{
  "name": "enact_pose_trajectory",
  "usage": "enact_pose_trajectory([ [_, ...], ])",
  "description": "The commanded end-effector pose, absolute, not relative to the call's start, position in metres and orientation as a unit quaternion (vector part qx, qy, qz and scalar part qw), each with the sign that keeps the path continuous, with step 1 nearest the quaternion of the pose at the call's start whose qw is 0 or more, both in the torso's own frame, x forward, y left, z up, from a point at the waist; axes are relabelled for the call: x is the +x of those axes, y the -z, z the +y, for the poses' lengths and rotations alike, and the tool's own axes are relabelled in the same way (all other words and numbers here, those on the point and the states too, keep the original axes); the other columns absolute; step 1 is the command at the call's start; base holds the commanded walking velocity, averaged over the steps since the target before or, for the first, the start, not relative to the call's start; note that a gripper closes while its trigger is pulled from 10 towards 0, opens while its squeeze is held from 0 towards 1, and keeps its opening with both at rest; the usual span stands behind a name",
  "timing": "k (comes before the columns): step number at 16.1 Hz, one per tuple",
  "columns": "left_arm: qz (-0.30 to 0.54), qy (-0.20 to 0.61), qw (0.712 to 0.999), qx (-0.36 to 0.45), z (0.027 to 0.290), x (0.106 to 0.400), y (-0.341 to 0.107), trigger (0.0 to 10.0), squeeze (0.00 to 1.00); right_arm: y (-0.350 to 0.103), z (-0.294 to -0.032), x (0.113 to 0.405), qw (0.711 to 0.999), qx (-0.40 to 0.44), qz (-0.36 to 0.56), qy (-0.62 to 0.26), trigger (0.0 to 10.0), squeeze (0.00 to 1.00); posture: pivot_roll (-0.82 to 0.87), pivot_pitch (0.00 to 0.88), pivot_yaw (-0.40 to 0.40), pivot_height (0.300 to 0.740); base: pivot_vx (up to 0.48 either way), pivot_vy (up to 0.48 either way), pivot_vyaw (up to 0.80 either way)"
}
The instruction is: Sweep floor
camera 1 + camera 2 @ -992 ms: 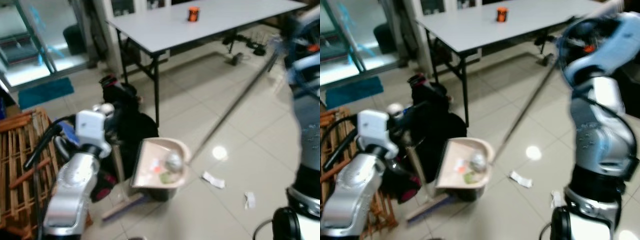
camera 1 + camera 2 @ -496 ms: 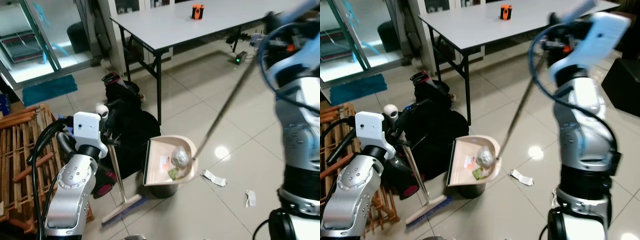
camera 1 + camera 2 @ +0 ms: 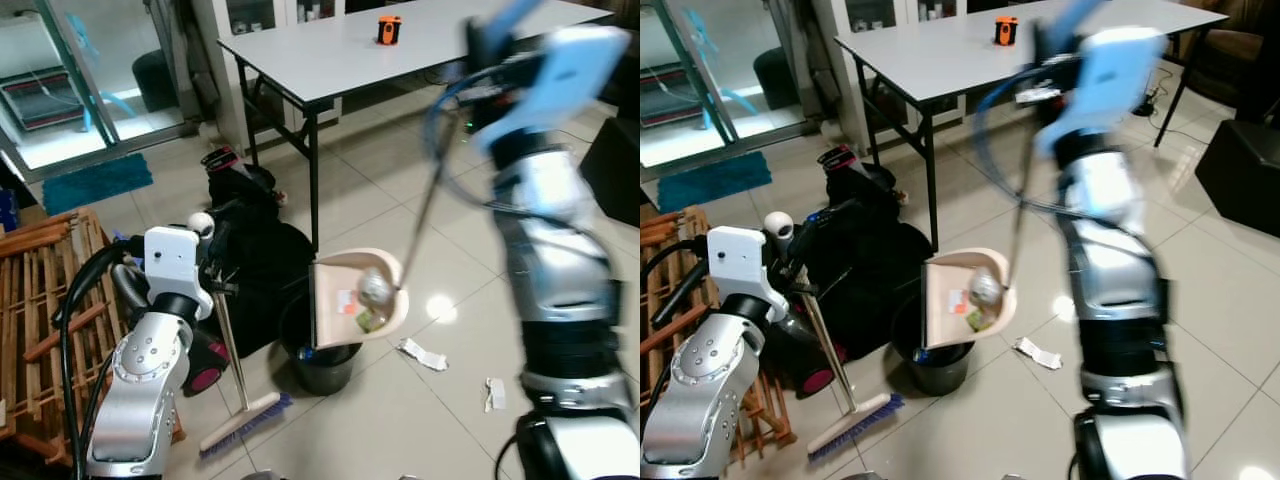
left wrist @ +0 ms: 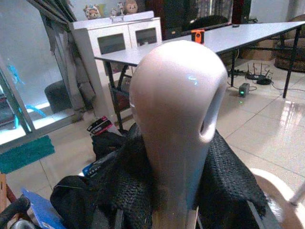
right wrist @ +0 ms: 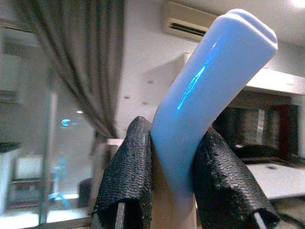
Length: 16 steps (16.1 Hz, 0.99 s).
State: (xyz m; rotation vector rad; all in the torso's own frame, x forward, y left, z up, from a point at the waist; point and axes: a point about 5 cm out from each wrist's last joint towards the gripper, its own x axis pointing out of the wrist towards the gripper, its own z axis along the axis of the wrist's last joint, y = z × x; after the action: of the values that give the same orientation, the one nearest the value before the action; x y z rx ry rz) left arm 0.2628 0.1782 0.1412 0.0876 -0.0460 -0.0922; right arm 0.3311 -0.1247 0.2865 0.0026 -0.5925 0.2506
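Observation:
My left gripper [image 4: 177, 162] is shut on the rounded white top of the broom handle [image 4: 178, 100]. The broom's shaft [image 3: 229, 350] stands nearly upright beside my left arm, with its blue-bristled head [image 3: 245, 424] on the tiles. High up, my right gripper [image 5: 172, 157] is shut on the blue grip [image 5: 209, 81] of the dustpan's long handle [image 3: 428, 195]. The beige dustpan [image 3: 358, 297] hangs steeply tilted over a black bin [image 3: 320, 362], with a crumpled ball and scraps lying in it. Two paper scraps [image 3: 424, 353] [image 3: 493, 393] lie on the floor to the right of the bin.
A black bag [image 3: 252, 250] sits behind the bin. A wooden rack [image 3: 40, 300] stands at the left. A grey folding table [image 3: 330, 50] with an orange object [image 3: 388, 28] is at the back. A dark box [image 3: 1240, 165] stands at the right. Open tiles lie in front.
My right arm has shifted a little, tipping the dustpan steeper over the bin. The broom in my left gripper has stayed put.

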Motion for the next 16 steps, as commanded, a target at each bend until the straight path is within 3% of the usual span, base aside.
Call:
enact_pose_trajectory([
  [1, -0.037, 0.039, 0.997, 0.051, 0.181, 0.261, -0.149, 10.0, 0.00, -0.303, -0.117, 0.327, 0.932, -0.010, -0.334, -0.139, 10.0, 0.00, 0.02, 0.000, 0.038, 0.740, 0.000, 0.000, 0.00],
  [12, -0.031, 0.035, 0.998, 0.053, 0.183, 0.258, -0.148, 10.0, 0.00, -0.272, -0.042, 0.303, 0.863, -0.137, -0.395, -0.285, 10.0, 0.00, 0.03, 0.000, 0.036, 0.740, 0.000, 0.000, 0.00],
  [16, -0.032, 0.036, 0.997, 0.053, 0.183, 0.260, -0.148, 10.0, 0.00, -0.261, -0.034, 0.299, 0.848, -0.179, -0.396, -0.303, 10.0, 0.00, 0.03, 0.000, 0.040, 0.740, 0.000, 0.000, 0.00],
])
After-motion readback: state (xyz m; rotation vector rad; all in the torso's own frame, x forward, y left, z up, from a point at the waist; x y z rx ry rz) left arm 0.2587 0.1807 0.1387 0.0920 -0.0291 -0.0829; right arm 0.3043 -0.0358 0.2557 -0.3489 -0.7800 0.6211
